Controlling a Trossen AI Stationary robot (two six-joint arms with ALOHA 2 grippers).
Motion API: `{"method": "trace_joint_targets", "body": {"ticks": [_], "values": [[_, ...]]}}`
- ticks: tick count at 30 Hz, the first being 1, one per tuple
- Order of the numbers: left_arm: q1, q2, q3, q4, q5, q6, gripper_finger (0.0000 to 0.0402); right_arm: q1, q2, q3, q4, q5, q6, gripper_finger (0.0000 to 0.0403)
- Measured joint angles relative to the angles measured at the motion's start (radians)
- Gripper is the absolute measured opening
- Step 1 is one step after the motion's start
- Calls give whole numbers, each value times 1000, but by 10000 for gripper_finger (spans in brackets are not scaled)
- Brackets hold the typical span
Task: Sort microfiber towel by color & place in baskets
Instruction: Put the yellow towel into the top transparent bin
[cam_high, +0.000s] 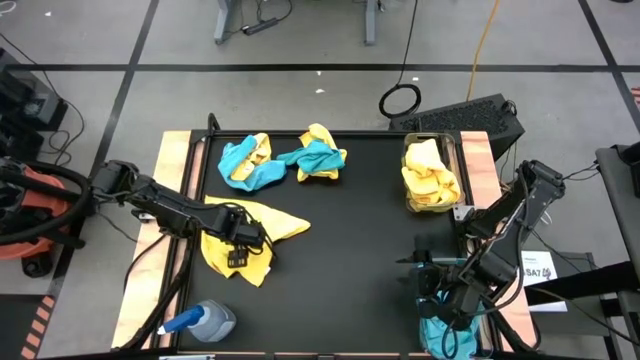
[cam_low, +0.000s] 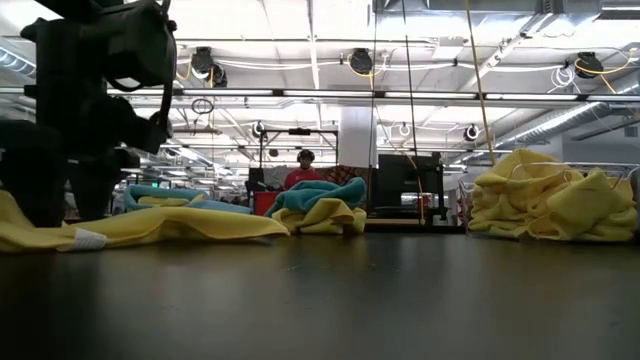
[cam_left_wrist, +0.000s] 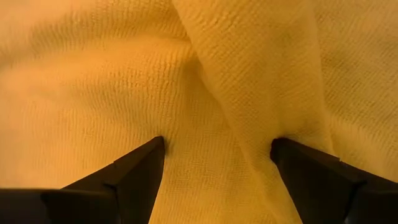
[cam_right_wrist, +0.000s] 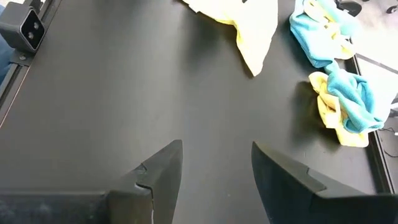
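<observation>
The left gripper (cam_high: 238, 243) has its jaws spread wide, pressing down astride a raised fold of the yellow towel (cam_high: 262, 228) directly beneath. The right gripper (cam_high: 440, 295) waits released, farther off, over bare desk (cam_high: 350, 260).

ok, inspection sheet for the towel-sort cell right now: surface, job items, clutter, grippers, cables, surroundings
Surface: black table top, bare in the middle.
Job's things: flat yellow towel at left; two mixed teal-and-yellow heaps, one and another, at the far edge; clear basket at far right, full of yellow towels; teal towels at the near right corner, their basket not clearly seen.
Clutter: blue-capped spray bottle at the near left corner.
Grippers: left gripper open, fingers pressed into the flat yellow towel; right gripper open, empty, over bare table.
Cables: yellow cable and black coiled cable on the floor beyond the table.
Surroundings: person far behind in the low view.
</observation>
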Motion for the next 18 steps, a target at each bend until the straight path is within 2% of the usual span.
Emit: {"method": "trace_joint_targets", "body": {"ticks": [3,7,11,16,18], "values": [[0,1,-1,25,10,11,298,-2,0,0,3,-1,0,185],[1,3,-2,88,50,43,249,-3,0,0,11,-2,0,185],[0,3,-3,119,72,81,165,-3,0,0,32,-2,-16,185],[0,3,-3,125,73,126,31,-3,0,0,47,-2,-22,185],[0,3,-3,133,70,142,13,-3,0,0,47,-2,-22,185]]}}
